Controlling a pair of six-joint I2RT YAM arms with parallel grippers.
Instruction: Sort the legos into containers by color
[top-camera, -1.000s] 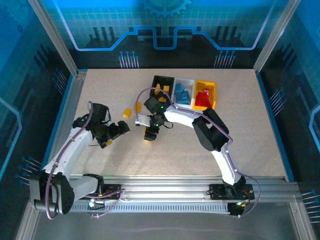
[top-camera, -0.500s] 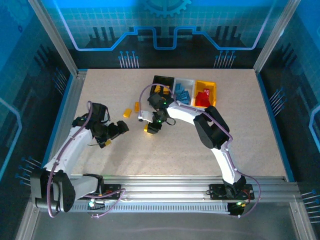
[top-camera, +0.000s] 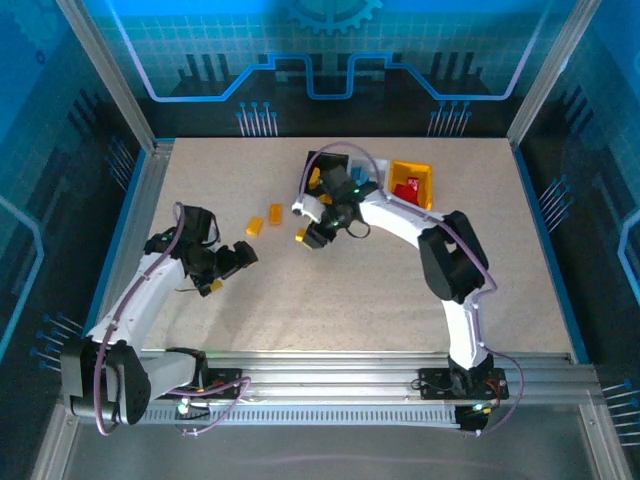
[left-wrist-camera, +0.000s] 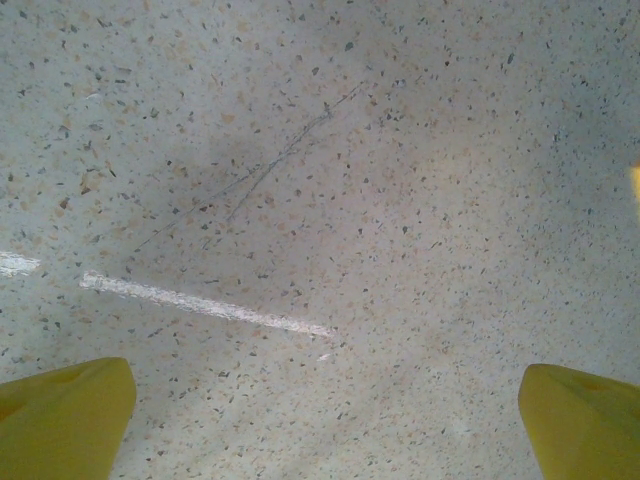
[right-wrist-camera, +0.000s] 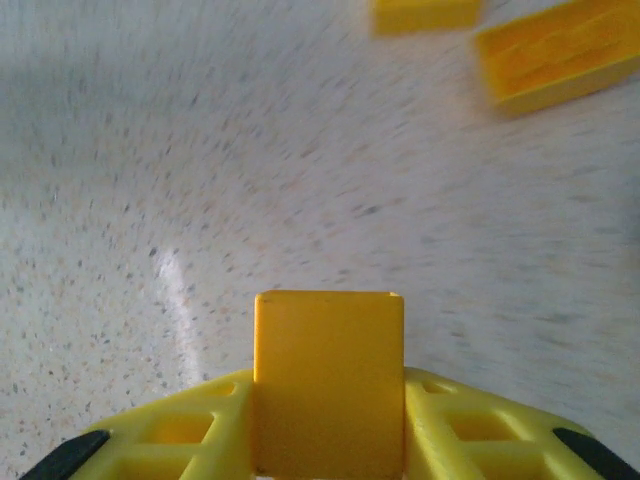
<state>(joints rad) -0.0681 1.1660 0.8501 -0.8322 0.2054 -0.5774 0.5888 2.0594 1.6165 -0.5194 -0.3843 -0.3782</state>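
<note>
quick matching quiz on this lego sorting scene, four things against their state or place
Column A
1. left end effector
2. right end effector
3. yellow-orange bin
4. two loose yellow bricks

Column B
a. holds red bricks
b. shut on a yellow brick
c. lying on the table, apart from both end effectors
d. open above bare table

Pairs: 1-d, 2-b, 3-a, 4-c

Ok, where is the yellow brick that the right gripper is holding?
The held yellow brick sits pinched in the right gripper, left of centre above the table in the top view, just right of a loose yellow brick.
</note>
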